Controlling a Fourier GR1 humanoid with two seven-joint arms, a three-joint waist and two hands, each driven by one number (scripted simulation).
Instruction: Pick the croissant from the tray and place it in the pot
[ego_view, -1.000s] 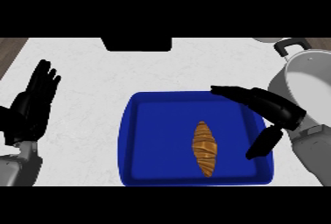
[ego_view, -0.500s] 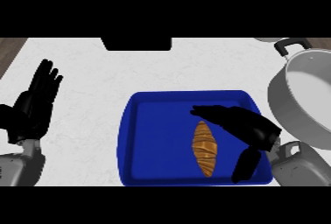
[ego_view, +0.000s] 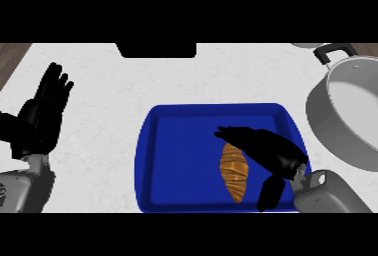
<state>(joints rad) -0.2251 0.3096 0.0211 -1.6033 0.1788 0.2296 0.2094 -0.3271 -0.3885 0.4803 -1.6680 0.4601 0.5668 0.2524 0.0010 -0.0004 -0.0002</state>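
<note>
Top-down look at a white counter (ego_view: 103, 80), approx. mid-pick: reach step, no grasp yet by the look of it. Blue tray (ego_view: 177, 160) near the counter's front edge, centre-right. Croissant (ego_view: 235, 172) inside it, right of the tray's middle, lying lengthwise front-to-back, closer to the tray's right wall than its left. Right hand (ego_view: 269, 147) over the tray's right side, forearm at the tray's front-right corner. Open: fingers (ego_view: 236, 135) stretched long across the croissant's far end, thumb (ego_view: 267, 195) set apart, pointing toward the tray's front rim. Hard to tell whether touching the pastry or just above it; nothing curled round it. Next, prob.: lower, close fingers and thumb on the croissant's two long sides, lift clear of the tray wall, then carry right to the pot. Needs care w/ a narrow, tapered thing, likely easy to nudge sideways on the smooth tray floor. Croissant itself: golden-brown, slim spindle shape, ridged bands across its back, pointed near tip; far tip hidden under the fingers. Grey pot (ego_view: 347, 125) at the counter's right edge, just beside the tray's right rim, wide open mouth, pale inside, black handle (ego_view: 334, 50) on its far side; nothing seen in the part showing. Left hand (ego_view: 40, 120) resting open at the counter's left edge, fingers up, well apart from the tray. Dark block (ego_view: 156, 50) at the counter's far edge, purpose unclear.
</note>
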